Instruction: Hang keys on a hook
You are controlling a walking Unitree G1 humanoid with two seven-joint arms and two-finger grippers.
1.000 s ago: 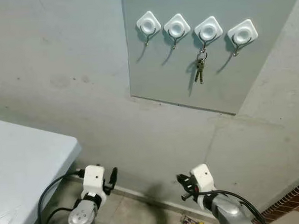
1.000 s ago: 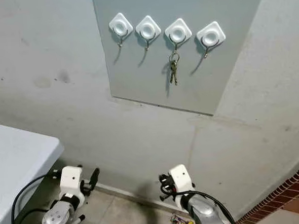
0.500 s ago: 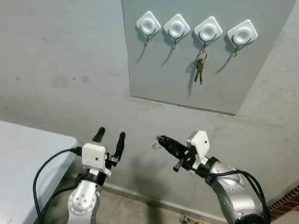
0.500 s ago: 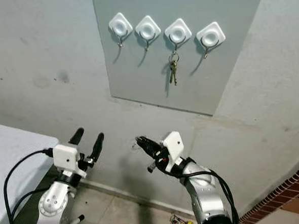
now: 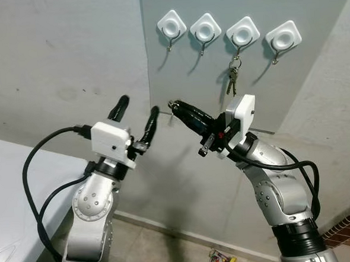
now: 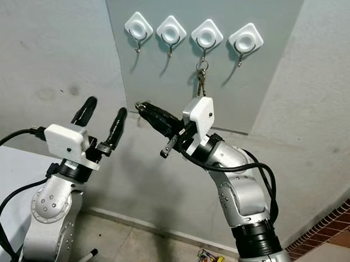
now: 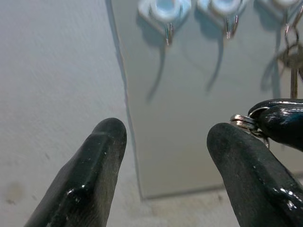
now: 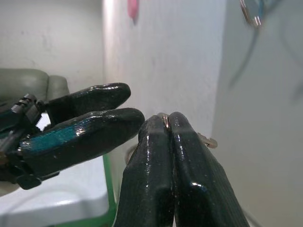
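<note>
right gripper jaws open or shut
Shut: the right gripper has its jaws pressed together on a key ring, right beside the open left gripper.

Item one on my feed: a flat grey-green rectangular wall panel (image 5: 185,100) fixed to the pale plaster wall (image 5: 58,61). Taking this panel as landmark, I count four white square hook mounts (image 5: 172,26) (image 5: 205,27) (image 5: 242,31) (image 5: 283,36) in a row along its upper part, each with a small metal hook beneath. From the third mount, counting from the panel's left edge, a bunch of metal keys on a ring (image 5: 232,80) hangs against the panel face. Below the panel, I see a tiled floor (image 5: 152,251) with a small multicoloured object (image 5: 223,261) lying on it near the wall; too small to identify. Left of and below the panel, a white tabletop (image 5: 12,194).
</note>
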